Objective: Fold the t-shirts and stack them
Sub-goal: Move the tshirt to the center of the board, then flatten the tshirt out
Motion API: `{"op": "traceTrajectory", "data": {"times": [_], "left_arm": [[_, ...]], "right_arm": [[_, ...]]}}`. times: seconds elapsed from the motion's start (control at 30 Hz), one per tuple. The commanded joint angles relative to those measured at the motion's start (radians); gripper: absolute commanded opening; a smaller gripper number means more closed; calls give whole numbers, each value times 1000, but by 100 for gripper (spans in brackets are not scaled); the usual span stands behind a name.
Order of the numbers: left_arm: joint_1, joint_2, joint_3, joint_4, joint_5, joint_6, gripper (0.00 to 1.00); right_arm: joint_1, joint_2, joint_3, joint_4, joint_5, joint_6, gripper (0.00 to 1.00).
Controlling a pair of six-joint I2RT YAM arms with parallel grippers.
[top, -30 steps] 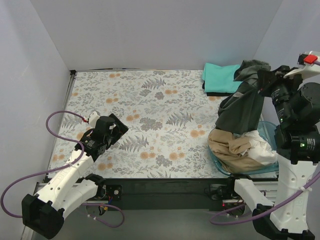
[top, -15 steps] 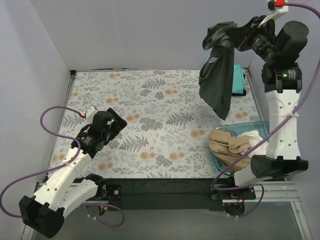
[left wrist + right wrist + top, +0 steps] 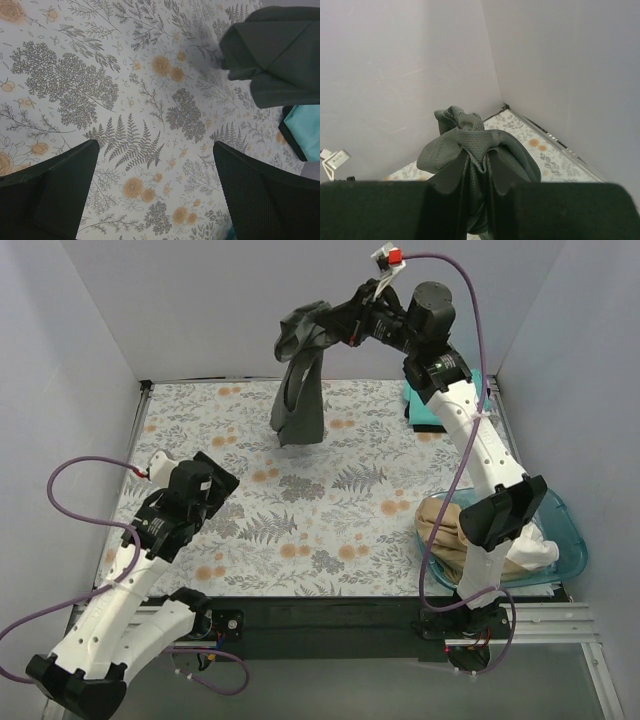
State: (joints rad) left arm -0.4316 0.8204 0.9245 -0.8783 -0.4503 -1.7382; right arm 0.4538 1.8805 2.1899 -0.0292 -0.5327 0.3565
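Observation:
My right gripper [image 3: 330, 328] is shut on the dark grey t-shirt [image 3: 300, 390], holding it bunched high above the far middle of the table; its lower end hangs just over the cloth. The wrist view shows the shirt [image 3: 475, 145] pinched between the fingers [image 3: 449, 172]. The folded teal t-shirt [image 3: 428, 405] lies at the far right on a black one [image 3: 290, 140]. The tan t-shirt [image 3: 445, 530] and white t-shirt [image 3: 535, 552] sit in the basin. My left gripper [image 3: 215, 495] is open and empty over the left of the table. The left wrist view shows the grey shirt [image 3: 275, 55] hanging ahead.
A translucent blue basin [image 3: 572, 540] stands at the near right edge. The table is covered by a floral cloth [image 3: 330, 510]. Grey walls enclose the back and both sides. A purple cable [image 3: 60, 500] loops beside the left arm.
My right arm swung the dark grey shirt from the far right leftward to the far middle of the table. My left arm shifted slightly.

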Motion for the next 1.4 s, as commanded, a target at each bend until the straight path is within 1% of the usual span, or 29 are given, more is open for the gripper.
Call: {"op": "traceTrajectory", "data": {"times": [0.0, 0.07, 0.1, 0.17, 0.2, 0.23, 0.27, 0.3, 0.33, 0.37, 0.4, 0.43, 0.5, 0.53, 0.6, 0.7, 0.73, 0.87, 1.07, 1.17, 1.2, 1.23, 1.3, 1.33, 1.37], "left_arm": [[-2, -55, 17, -56, -60, -29, 98], [-4, -64, -7, -44, -48, -30, 98], [-4, -61, -15, -39, -45, -34, 98], [-2, -50, -33, -40, -38, -43, 98], [-2, -28, -38, -41, -37, -52, 98], [-2, -17, -44, -42, -36, -53, 98], [-4, -3, -50, -36, -33, -58, 98], [-2, 9, -65, -36, -27, -76, 98], [-2, 20, -75, -25, -19, -80, 98], [-2, 42, -88, 16, -5, -75, 98], [-1, 51, -117, 45, 24, -66, 98], [-1, 75, -146, 97, 45, -57, 98], [-1, 108, -157, 139, 61, -57, 98], [1, 126, -170, 159, 64, -57, 98], [16, 196, -170, 205, 79, -49, 98], [62, 296, -153, 260, 136, -20, 98], [76, 322, -148, 278, 178, -5, 98], [111, 414, -135, 387, 217, 55, 98], [168, 551, -125, 502, 219, 65, 98], [203, 628, -119, 548, 246, 66, 92], [208, 647, -113, 556, 257, 66, 88], [212, 673, -110, 562, 262, 66, 83], [218, 695, -104, 578, 271, 68, 75], [220, 703, -102, 584, 272, 72, 67], [221, 717, -101, 585, 275, 72, 63]], "right_arm": [[10, -52, -114, 133, -38, 25, 1], [-6, -122, -275, 137, -39, 4, 3], [-13, -147, -459, 137, -42, 2, 5], [-59, -207, -637, 141, -47, 1, 9], [-108, -218, -803, 140, -47, 9, 14], [-139, -224, -867, 141, -58, 10, 16], [-171, -224, -931, 137, -59, 16, 22], [-238, -222, -1017, 137, -61, 57, 42], [-271, -221, -1054, 140, -67, 71, 51], [-294, -224, -1074, 138, -82, 75, 67], [-309, -231, -1088, 134, -84, 68, 85], [-314, -259, -1105, 123, -61, 17, 98], [-304, -291, -1102, 100, -35, 0, 98], [-297, -308, -1101, 86, -6, -37, 98], [-271, -359, -1108, 39, 48, -68, 98], [-225, -438, -1163, 31, 211, -119, 98], [-215, -458, -1183, 31, 233, -123, 98], [-169, -556, -1288, 31, 301, -129, 98], [-155, -676, -1381, 31, 326, -126, 98], [-149, -727, -1429, 31, 330, -126, 98], [-149, -736, -1441, 31, 333, -126, 98], [-147, -750, -1458, 31, 342, -126, 98], [-145, -759, -1470, -4, 353, -128, 98], [-145, -765, -1483, -8, 353, -128, 98], [-145, -768, -1489, -11, 352, -126, 98]]}}
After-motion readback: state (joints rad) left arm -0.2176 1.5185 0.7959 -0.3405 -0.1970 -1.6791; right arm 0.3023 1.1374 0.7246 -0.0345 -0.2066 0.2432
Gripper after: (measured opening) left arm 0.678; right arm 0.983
